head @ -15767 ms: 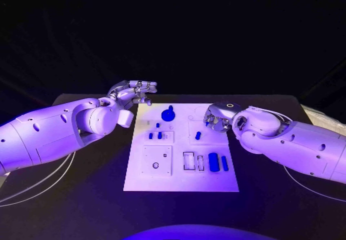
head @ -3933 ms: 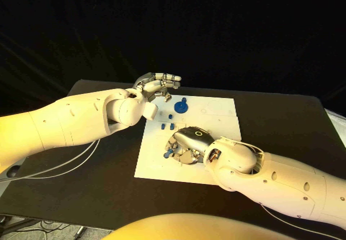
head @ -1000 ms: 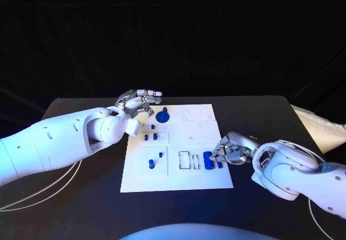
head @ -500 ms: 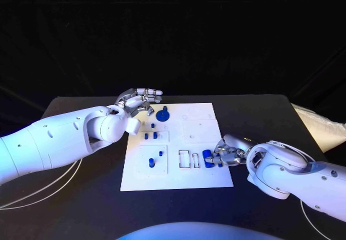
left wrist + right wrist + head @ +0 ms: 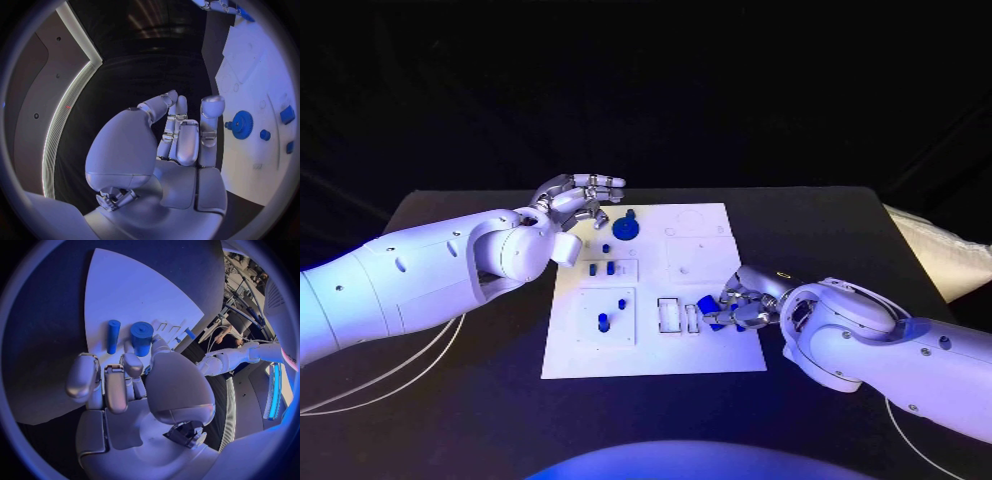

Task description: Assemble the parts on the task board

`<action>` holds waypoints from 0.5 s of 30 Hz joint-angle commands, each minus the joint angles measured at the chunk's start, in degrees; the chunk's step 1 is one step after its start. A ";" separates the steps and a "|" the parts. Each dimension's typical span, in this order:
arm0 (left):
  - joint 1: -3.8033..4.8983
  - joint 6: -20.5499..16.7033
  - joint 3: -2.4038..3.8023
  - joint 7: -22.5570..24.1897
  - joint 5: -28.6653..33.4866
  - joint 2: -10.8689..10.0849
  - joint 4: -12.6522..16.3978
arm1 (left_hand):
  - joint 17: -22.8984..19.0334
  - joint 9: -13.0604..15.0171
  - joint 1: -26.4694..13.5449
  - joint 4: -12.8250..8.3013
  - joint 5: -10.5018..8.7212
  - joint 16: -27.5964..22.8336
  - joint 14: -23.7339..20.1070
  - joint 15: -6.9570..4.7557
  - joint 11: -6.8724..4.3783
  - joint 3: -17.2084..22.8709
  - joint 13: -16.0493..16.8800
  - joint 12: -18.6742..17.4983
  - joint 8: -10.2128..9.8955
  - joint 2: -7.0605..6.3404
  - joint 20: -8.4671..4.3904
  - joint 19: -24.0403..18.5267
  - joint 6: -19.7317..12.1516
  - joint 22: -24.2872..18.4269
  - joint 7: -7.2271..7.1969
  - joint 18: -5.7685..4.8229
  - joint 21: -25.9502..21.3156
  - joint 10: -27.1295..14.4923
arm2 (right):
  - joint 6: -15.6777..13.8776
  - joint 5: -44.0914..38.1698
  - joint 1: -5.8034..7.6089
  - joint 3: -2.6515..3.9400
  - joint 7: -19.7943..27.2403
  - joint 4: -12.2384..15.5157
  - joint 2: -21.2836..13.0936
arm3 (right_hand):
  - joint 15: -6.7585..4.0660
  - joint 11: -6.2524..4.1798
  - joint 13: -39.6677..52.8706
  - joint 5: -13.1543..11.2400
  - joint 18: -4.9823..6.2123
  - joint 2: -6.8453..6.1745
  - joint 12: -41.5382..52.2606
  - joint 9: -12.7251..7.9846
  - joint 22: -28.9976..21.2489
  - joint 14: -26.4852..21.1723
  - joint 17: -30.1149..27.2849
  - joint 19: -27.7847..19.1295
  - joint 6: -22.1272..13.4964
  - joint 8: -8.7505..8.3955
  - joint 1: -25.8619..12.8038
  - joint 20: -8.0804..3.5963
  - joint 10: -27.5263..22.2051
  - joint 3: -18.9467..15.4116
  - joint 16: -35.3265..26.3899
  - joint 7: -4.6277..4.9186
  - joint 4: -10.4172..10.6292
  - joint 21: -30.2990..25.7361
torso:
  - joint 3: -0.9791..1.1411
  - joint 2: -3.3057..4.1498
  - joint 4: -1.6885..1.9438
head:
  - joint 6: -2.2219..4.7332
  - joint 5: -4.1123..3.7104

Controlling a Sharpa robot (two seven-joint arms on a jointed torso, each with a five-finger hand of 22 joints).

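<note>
The right hand (image 5: pixel 740 303) has closed on the thick blue cylinder (image 5: pixel 142 337) at the task board's (image 5: pixel 661 355) lower-right edge; pick-up seems underway; the left hand (image 5: pixel 574 197), empty and half-curled, hovers upper left.

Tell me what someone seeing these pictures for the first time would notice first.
Probably the white task board in the middle of the black table, dotted with small blue parts. The right hand is at the board's right edge, fingers closing on a thick blue cylinder with a thinner blue peg beside it. The left hand hovers with curled fingers at the far left corner, near a blue gear.
</note>
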 commanded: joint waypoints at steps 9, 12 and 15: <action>-0.06 1.14 0.03 0.31 0.30 0.04 -0.04 | 0.00 -0.09 -0.14 0.19 -0.08 0.04 -0.12 0.01 -0.08 0.16 -0.07 -0.36 0.39 0.23 0.04 -0.32 -0.32 -0.07 0.08 -0.05 -0.11 -0.10 | -6.25 0.71 -0.77 -0.50 0.82 0.91 -0.52 | -0.96 -1.17 2.96 3.00 -1.30 2.68 2.27 1.79 0.84 3.47 0.88 0.22 2.10 2.21 3.17 -0.48 2.23 -0.52 0.70 -1.13 -0.59 0.79 | 0.04 -0.04 0.01 | 0.00 -0.07; -0.09 1.16 0.03 0.31 0.30 0.01 -0.06 | 0.00 -0.09 -0.14 0.19 -0.08 0.04 -0.12 0.01 -0.08 0.16 -0.07 -0.36 0.39 0.23 0.04 -0.32 -0.32 -0.07 0.08 -0.05 -0.11 -0.10 | -9.48 2.43 -0.76 -0.37 2.35 2.44 -1.06 | -1.25 -1.51 4.50 5.23 -1.47 3.30 3.48 2.52 1.83 3.63 1.71 0.69 2.61 2.58 3.74 -0.76 3.26 -0.59 1.11 -1.50 -0.67 1.31 | 0.01 -0.03 0.00 | 0.02 -0.05; -0.12 1.18 0.03 0.29 0.30 0.04 -0.09 | 0.00 -0.09 -0.14 0.19 -0.08 0.04 -0.12 0.01 -0.08 0.16 -0.07 -0.36 0.39 0.23 0.04 -0.32 -0.32 -0.07 0.08 -0.05 -0.11 -0.10 | -10.28 4.07 -0.67 -0.23 2.88 3.55 -1.16 | -1.36 -1.61 5.06 6.11 -1.55 3.44 3.87 2.87 2.21 3.65 1.81 0.89 2.65 2.60 3.85 -0.87 3.61 -0.73 1.17 -1.58 -0.63 1.51 | 0.02 -0.03 0.02 | 0.12 0.16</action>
